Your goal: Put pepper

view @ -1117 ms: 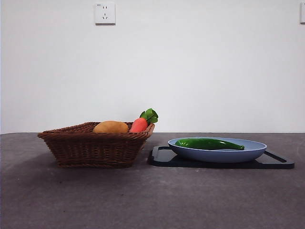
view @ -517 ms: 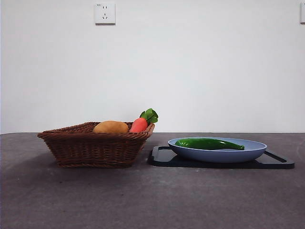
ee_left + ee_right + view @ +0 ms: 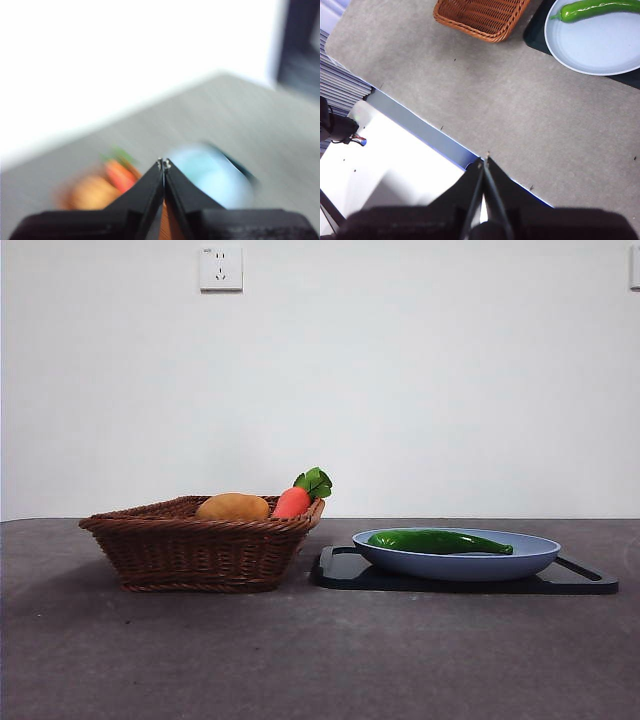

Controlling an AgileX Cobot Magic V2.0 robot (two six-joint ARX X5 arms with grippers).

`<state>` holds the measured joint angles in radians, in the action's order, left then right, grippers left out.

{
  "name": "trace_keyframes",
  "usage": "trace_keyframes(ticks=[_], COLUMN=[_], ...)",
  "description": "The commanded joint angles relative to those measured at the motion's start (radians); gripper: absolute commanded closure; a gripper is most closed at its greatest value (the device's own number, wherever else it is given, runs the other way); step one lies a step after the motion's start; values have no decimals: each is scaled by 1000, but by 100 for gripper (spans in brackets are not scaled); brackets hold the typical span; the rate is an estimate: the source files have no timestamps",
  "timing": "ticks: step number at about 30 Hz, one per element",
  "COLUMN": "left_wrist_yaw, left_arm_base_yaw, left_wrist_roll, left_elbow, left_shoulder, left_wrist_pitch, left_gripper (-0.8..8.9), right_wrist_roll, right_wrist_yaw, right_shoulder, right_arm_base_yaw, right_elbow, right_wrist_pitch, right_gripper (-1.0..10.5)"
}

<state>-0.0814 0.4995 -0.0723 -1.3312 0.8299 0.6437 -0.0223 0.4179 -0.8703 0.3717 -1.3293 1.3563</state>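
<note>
Pepper (image 3: 438, 540) lies lengthwise in the blue plate (image 3: 520, 560), which sits on a black tray (image 3: 590, 583) just beside the basket (image 3: 200, 550) holding the potato (image 3: 232, 506) and carrot (image 3: 292, 502). Both our arms hang clear of the table: the left gripper (image 3: 164, 163) and the right gripper (image 3: 485, 159) each have their jaws pressed together, holding nothing. We judge the pepper has already been put on the plate. To pick it up again we should spread one pair of jaws first, come down over the pepper's thick middle, and close across its width, not along it, since the glossy skin may slip.
</note>
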Motion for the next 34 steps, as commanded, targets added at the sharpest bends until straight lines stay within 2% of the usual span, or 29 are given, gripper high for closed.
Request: trace_keyframes(ticks=[1,4,9,12,16,23,28,34], left_wrist_yaw=[-1,10,110,108,108,107,106,105], left_arm_base_yaw=[-124,-270,-388,-432,-465,-496,-502,-502], left_wrist_roll=[-34,-38,-37,-29,-18,71,126,153], left_elbow=[81,285,549,700,877,1101,1216,1281], left_shoulder=[-89,-244,-414,-505,-605,-714,-779,-808], left_wrist_pitch=[-142,-357,-578,-654,-681,-679,-679,-663], left_gripper=[805,805,805,805,805,805,805,805], right_wrist_roll=[-5,-5,-5,-5,-5,-5,-5,-5], right_wrist_yaw=[-2,-1,-2,-1,-1,-2,-1,-2], right_shoulder=[-6,-6,-6,-6,-6,-6,-6,-6], right_arm_base_yaw=[4,5,4,4,4,4,4,4], right_elbow=[-17,-17,-17,-17,-17,-17,-17,-17], right_wrist_pitch=[14,14,14,14,14,14,14,14], right_gripper=[936,936,936,936,936,936,936,936])
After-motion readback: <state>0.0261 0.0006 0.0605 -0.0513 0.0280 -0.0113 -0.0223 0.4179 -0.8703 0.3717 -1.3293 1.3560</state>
